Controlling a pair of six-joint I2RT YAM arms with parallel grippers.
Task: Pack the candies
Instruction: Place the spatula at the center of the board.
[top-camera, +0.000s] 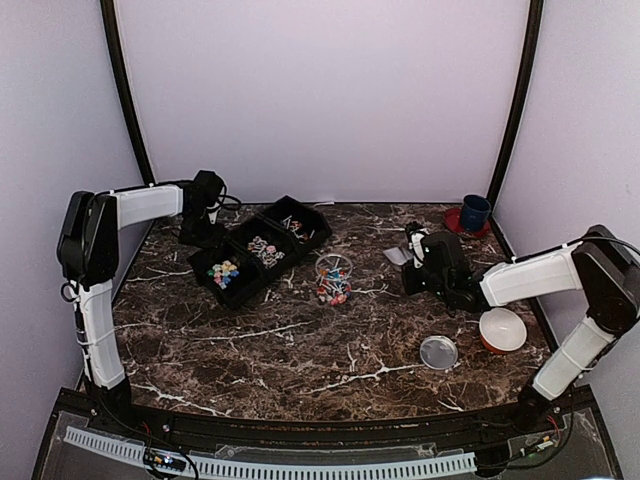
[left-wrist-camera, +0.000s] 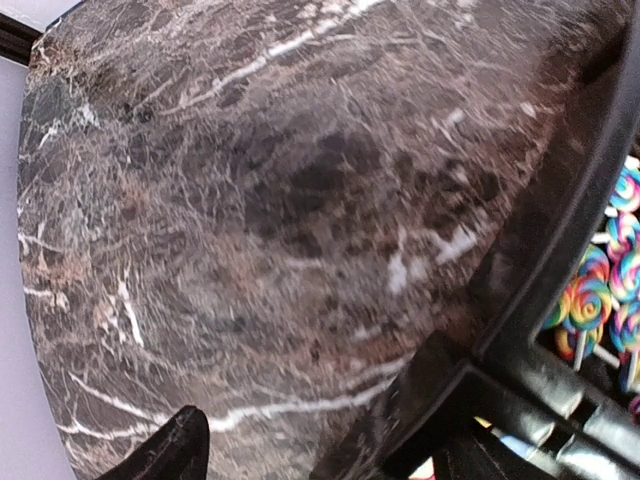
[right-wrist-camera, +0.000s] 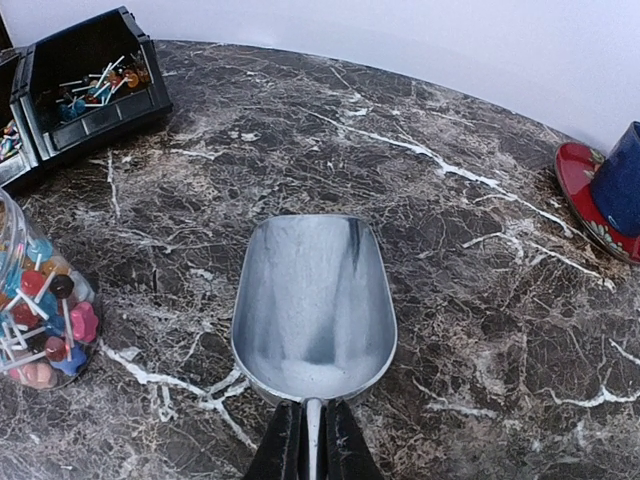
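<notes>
Jaws of the right arm are shut tight on the thin handle of a metal scoop (right-wrist-camera: 312, 300). The scoop is empty and lies low over the bench (right-wrist-camera: 480, 300). Its long axis runs straight forward from the jaws, with the open mouth away from them.

To the left of these jaws, just beside the scoop, stands a small clear jar (right-wrist-camera: 12, 225) with some candies (right-wrist-camera: 80, 322) already inside. Further to the left and ahead, past the jar, is the black tray (right-wrist-camera: 100, 125), whose compartments hold more candies. So the scoop does not point at the tray, and I judge it must turn to the left before it can dig in.

Left jaws stand wide open and hold nothing. One fingertip (left-wrist-camera: 170, 450) shows low over bare bench, and the tray wall is between the jaws, with striped lollipops behind it.

The left arm is nearer to the tray, but the right arm has the tool. To the right of the right jaws, well apart, a blue cup (right-wrist-camera: 620, 175) sits on a red saucer (right-wrist-camera: 575, 175).
</notes>
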